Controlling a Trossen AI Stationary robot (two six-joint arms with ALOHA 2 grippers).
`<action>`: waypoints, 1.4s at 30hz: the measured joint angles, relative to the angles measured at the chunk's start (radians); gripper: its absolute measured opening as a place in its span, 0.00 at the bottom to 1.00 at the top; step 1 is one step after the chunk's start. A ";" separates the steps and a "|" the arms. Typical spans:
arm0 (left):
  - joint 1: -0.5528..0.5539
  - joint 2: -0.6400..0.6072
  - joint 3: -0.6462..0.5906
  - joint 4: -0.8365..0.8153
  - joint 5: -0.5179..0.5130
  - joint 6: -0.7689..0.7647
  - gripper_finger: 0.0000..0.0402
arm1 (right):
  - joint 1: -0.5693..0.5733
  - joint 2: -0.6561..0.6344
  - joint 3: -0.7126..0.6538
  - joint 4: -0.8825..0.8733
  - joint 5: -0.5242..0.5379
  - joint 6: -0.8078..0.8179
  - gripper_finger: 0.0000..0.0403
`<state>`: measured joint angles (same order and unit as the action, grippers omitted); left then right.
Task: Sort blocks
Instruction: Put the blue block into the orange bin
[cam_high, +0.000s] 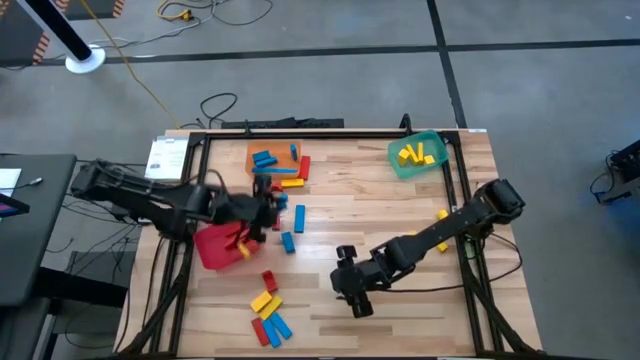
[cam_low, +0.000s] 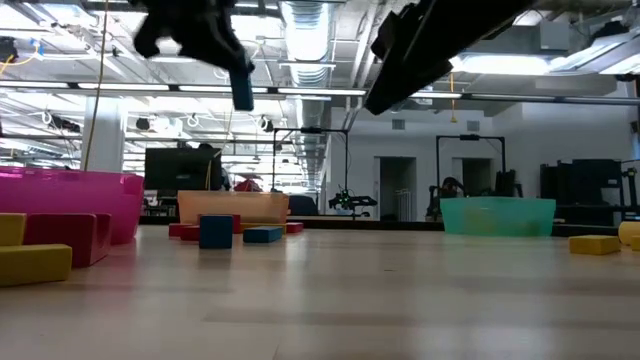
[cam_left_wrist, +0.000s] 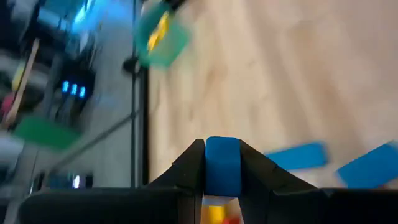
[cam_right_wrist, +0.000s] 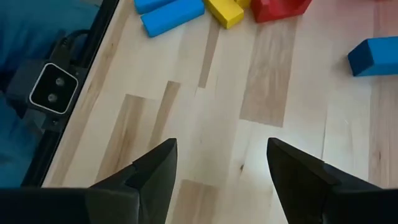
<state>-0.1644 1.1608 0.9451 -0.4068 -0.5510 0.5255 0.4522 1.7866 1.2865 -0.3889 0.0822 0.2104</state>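
Observation:
Small red, blue and yellow blocks lie scattered on the wooden table: a cluster (cam_high: 268, 315) near the near edge, two blue ones (cam_high: 293, 230) mid-table, and others around the orange bin (cam_high: 275, 160). My left gripper (cam_high: 275, 205) hangs above the table between the orange bin and the red bin (cam_high: 215, 245), shut on a blue block (cam_left_wrist: 222, 165). My right gripper (cam_high: 352, 290) is open over bare wood right of the near cluster (cam_right_wrist: 205, 9), touching nothing. My left gripper pinches the blue block (cam_left_wrist: 222, 163) between its two fingers (cam_left_wrist: 189, 168), which lie on its two opposite side faces. The block is lifted clear and hangs below the gripper, well above the table (cam_low: 242, 90).
A green bin (cam_high: 418, 155) holding yellow blocks stands at the far right. Three yellow blocks (cam_high: 442, 230) lie near the right arm. The orange bin holds blue blocks. A black frame rail (cam_high: 330, 133) borders the table. Bare wood lies mid-table (cam_high: 400, 215).

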 joint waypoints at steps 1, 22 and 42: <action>0.036 -0.005 0.000 -0.017 0.000 -0.003 0.15 | 0.005 0.000 0.000 0.001 0.000 0.002 0.65; 0.768 0.158 0.000 -0.011 0.404 -0.010 0.15 | 0.114 0.000 0.000 -0.006 0.150 0.033 0.65; 0.821 0.375 0.000 0.066 0.415 0.012 0.28 | 0.113 0.002 0.000 0.003 0.237 0.051 0.65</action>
<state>0.6564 1.5361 0.9451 -0.3405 -0.1356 0.5372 0.5655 1.7882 1.2862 -0.3860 0.3187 0.2615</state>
